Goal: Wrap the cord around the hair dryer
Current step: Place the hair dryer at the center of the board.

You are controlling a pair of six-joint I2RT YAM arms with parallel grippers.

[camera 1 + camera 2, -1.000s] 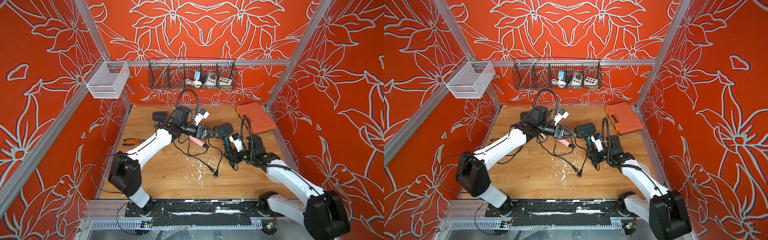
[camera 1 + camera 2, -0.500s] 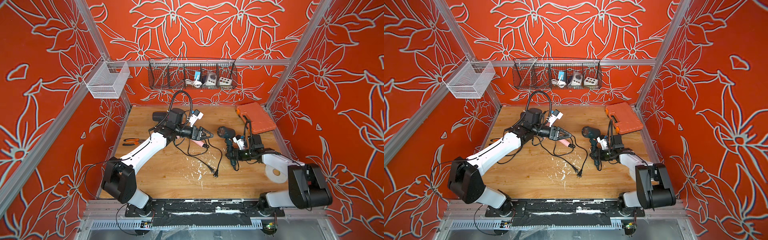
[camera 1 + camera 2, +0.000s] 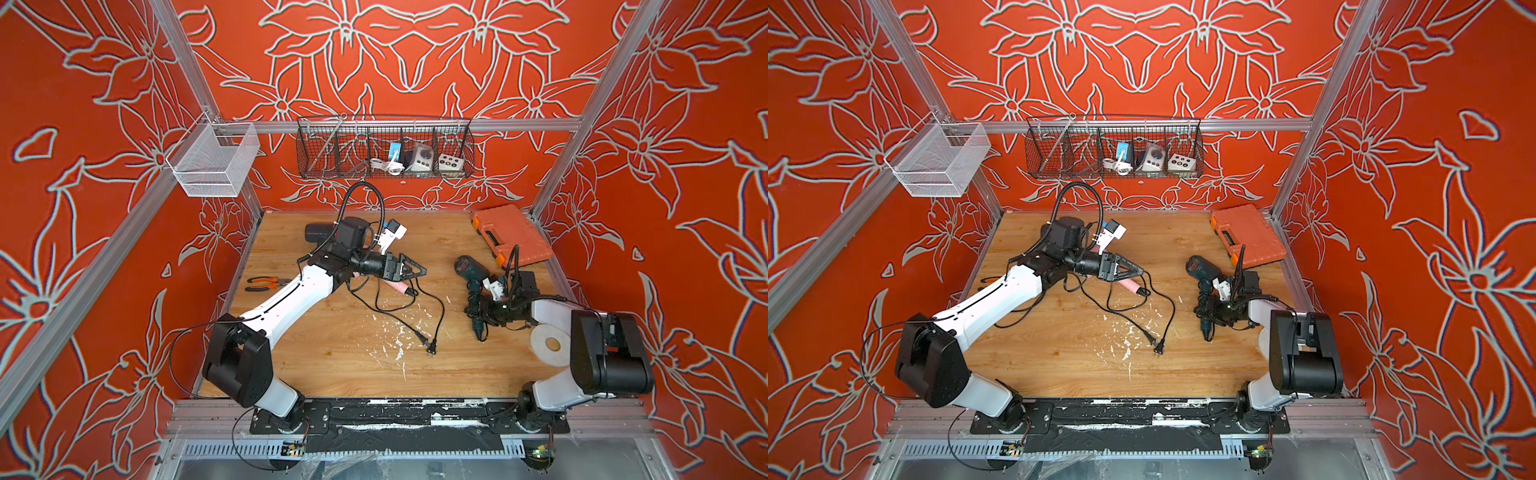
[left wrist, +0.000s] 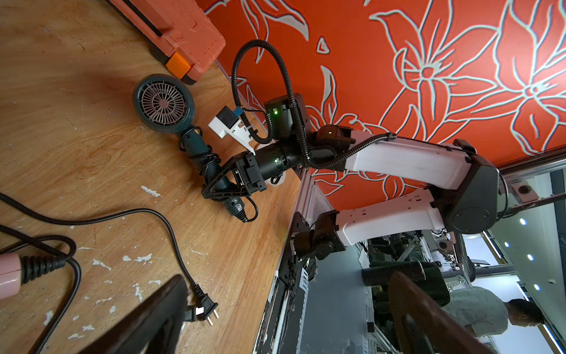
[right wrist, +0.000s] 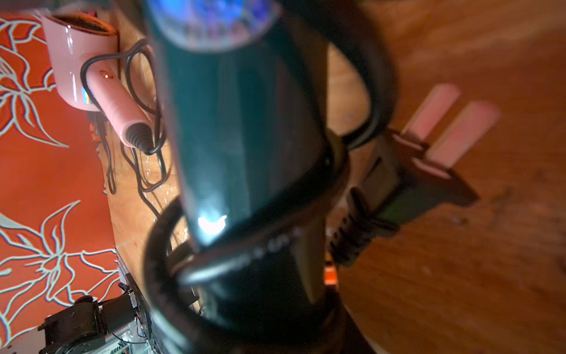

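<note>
Clear of the green hair dryer (image 3: 468, 268), the left gripper (image 3: 417, 272) is held with jaws wide apart above a pink hair dryer (image 3: 397, 287) and its loose cord (image 4: 203, 306). The green hair dryer is laid on the table (image 3: 332, 365) near the orange case (image 3: 513, 237), its handle, wound with black cord (image 4: 205, 159), clamped by the right gripper (image 4: 212, 191).
</note>
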